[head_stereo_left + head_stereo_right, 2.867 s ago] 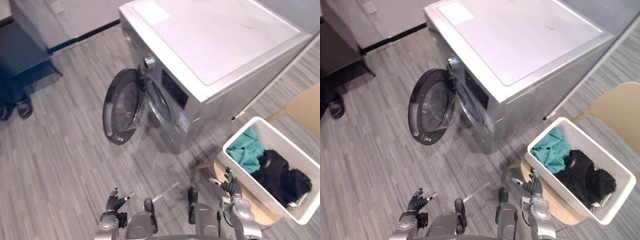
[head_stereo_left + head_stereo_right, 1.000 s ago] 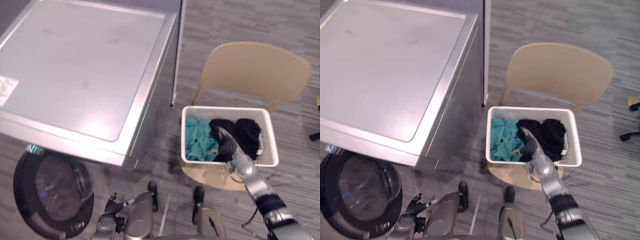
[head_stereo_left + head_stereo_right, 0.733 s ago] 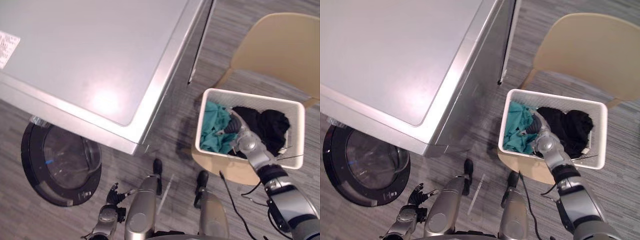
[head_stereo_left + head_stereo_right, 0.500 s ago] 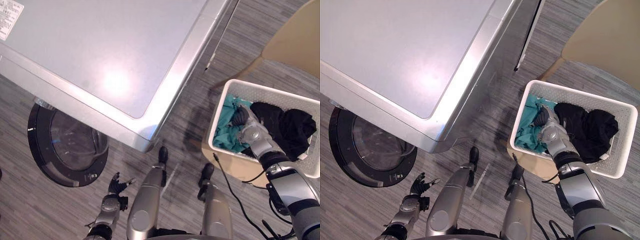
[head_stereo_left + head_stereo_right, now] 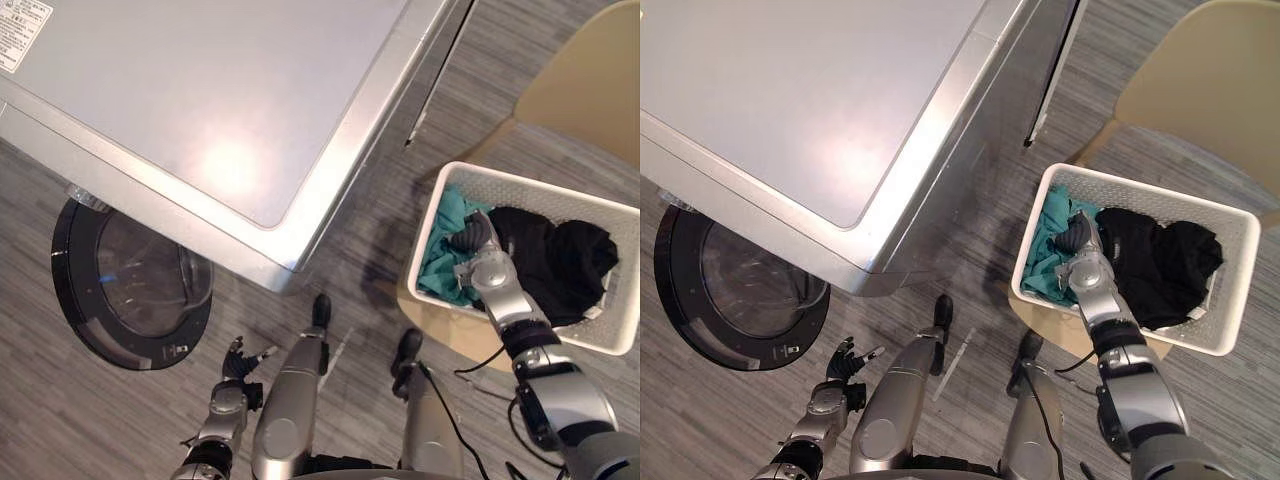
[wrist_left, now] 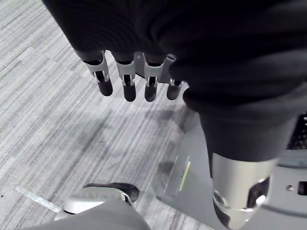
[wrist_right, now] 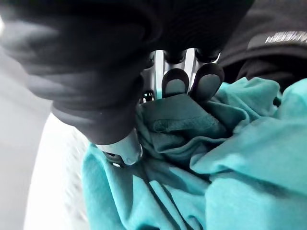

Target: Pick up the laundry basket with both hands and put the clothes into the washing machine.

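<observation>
The washer's (image 5: 200,100) corner juts between its open door (image 5: 130,290) and the basket (image 5: 540,187) on the chair (image 5: 590,70), leaving a bare strip of floor (image 5: 375,240) round it, while teal cloth (image 5: 438,268) and black clothes (image 5: 565,265) crowd the basket's inside.

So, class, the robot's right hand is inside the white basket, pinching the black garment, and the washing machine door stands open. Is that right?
Not quite: the right hand, inside the white basket, pinches the teal garment, not the black garment, as the right wrist view shows. The washing machine door does stand open.
</observation>
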